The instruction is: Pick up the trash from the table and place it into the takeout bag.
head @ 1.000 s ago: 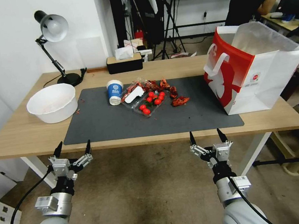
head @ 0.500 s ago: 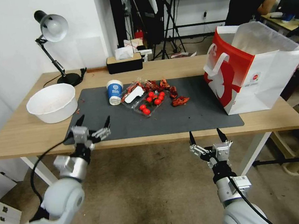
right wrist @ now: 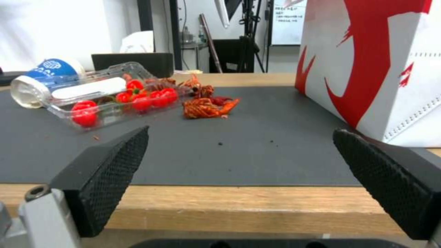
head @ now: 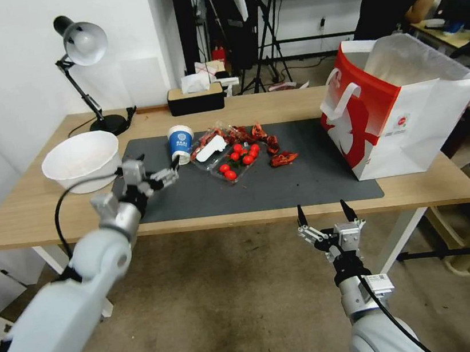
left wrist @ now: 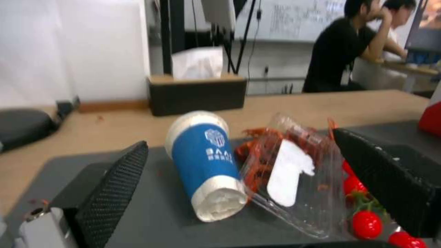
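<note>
The surface [head: 44,215] is pale matt wood under a dull, dark grey mat [head: 305,184]. The blue-and-white cup [left wrist: 204,162] looks like matt paper; the tray [left wrist: 294,193] beside it is thin, glossy clear plastic. The takeout bag [head: 412,118] is smooth printed paper. The white bowl [head: 80,161] looks like smooth plastic. The jaws carry black pads [right wrist: 105,175] with a rough, knurled texture.

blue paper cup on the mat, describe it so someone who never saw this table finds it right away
On the dark grey mat covering the wooden table, look to the far left part, just left of the clear clamshell box of red fruit. The blue-and-white paper cup lies there: the only blue thing, with the open left gripper just before it.
</note>
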Motion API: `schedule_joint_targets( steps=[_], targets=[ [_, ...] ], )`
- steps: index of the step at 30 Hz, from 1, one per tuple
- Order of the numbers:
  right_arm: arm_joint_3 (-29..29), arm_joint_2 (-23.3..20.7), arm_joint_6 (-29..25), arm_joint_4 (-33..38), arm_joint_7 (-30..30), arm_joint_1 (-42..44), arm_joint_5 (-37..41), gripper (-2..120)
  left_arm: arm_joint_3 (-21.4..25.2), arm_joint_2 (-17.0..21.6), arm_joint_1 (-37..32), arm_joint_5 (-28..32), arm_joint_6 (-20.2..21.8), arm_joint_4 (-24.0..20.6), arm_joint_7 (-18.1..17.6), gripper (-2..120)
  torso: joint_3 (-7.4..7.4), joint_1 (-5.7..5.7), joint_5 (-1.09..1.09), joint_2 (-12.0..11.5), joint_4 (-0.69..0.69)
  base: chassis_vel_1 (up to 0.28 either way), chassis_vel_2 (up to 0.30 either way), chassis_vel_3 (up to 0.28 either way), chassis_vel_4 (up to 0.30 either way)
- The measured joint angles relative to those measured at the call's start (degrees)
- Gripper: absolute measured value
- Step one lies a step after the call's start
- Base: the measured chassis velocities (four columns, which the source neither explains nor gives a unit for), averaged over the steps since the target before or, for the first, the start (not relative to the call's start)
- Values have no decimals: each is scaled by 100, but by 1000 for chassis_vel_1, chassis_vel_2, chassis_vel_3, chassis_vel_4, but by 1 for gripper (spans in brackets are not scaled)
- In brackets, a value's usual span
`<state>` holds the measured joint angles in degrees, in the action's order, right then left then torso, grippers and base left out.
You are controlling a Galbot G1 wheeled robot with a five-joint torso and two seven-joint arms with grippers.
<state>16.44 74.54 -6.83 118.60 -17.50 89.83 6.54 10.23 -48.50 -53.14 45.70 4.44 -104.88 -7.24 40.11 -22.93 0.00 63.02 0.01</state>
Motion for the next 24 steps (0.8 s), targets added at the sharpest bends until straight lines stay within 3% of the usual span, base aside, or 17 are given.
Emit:
schedule_joint_targets(
  steps=[7, 8, 13, 15, 24],
  targets=[
    [54, -5, 5, 0, -6, 5, 3, 100, -937, 87, 1386, 1054, 823, 747, -165, 100, 0, 0, 0, 0, 0, 0, 0, 0, 0],
    [81, 0, 5, -8, -7, 4, 8, 100, -1434, 42, 1990, 1407, 1115, 1123, -303, 100, 0, 0, 1, 0, -1, 0, 0, 0, 0],
    [128, 5, 5, -12, -10, 14, 20, 100, -1843, -158, 2646, 1550, 1338, 1658, -327, 100, 0, 0, 2, 0, 0, 0, 0, 0, 0],
    [177, 0, 2, -10, -13, 23, 26, 100, -2097, -376, 3071, 1551, 1377, 2125, -266, 100, 0, 0, 1, 0, -1, 0, 0, 0, 0],
    [203, 3, -7, -1, -17, 32, 32, 100, -2471, -857, 3670, 1474, 1645, 3132, -226, 100, 0, 0, 1, 0, -1, 0, 0, 0, 0]
  ],
)
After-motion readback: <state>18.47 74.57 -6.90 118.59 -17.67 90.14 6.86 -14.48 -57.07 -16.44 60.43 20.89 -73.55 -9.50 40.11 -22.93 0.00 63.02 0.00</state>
